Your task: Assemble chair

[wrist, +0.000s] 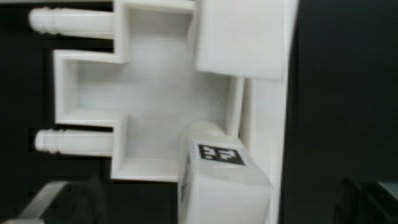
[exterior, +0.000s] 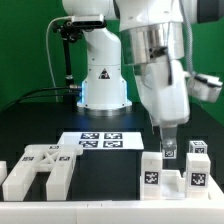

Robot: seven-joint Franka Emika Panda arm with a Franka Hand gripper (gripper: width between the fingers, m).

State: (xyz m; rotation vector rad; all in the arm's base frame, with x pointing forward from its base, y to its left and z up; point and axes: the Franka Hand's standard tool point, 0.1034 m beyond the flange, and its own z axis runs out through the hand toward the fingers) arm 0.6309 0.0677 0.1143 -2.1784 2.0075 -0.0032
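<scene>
The chair is in loose white tagged pieces. In the exterior view, a cluster of them (exterior: pixel 178 172) stands at the front right, and a slotted block (exterior: pixel 40 170) lies at the front left. My gripper (exterior: pixel 168 138) reaches straight down onto a tagged post (exterior: pixel 168 152) in the right cluster. In the wrist view, a long white piece with a black tag (wrist: pixel 228 150) runs between my fingers, beside a frame piece with two round pegs (wrist: pixel 107 95). My gripper (wrist: pixel 222 208) is open; the dark fingers (wrist: pixel 36 203) stand well apart from the piece on both sides.
The marker board (exterior: pixel 100 140) lies flat at the table's middle, in front of the robot base (exterior: pixel 100 85). A small white piece (exterior: pixel 3 170) sits at the exterior view's far left edge. The table is black with a green backdrop behind.
</scene>
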